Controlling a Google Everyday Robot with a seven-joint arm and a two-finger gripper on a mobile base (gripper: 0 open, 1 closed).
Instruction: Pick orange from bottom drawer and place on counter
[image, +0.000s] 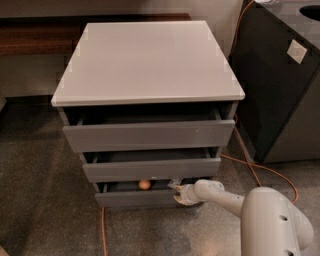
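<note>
The orange (144, 184) is a small round fruit lying in the narrow open gap of the bottom drawer (140, 198), left of its middle. The drawer is pulled out only a little. My gripper (177, 193) is at the right end of that drawer's front, at its top edge, to the right of the orange and apart from it. The white arm reaches in from the lower right. The light grey counter (147, 57) tops the cabinet and carries nothing.
The two upper drawers (150, 134) stand slightly open. A dark cabinet (280, 85) stands close on the right. An orange cable (260, 172) runs over the speckled floor on the right, and another cable hangs below the cabinet. A brown wooden bench (35, 37) is behind on the left.
</note>
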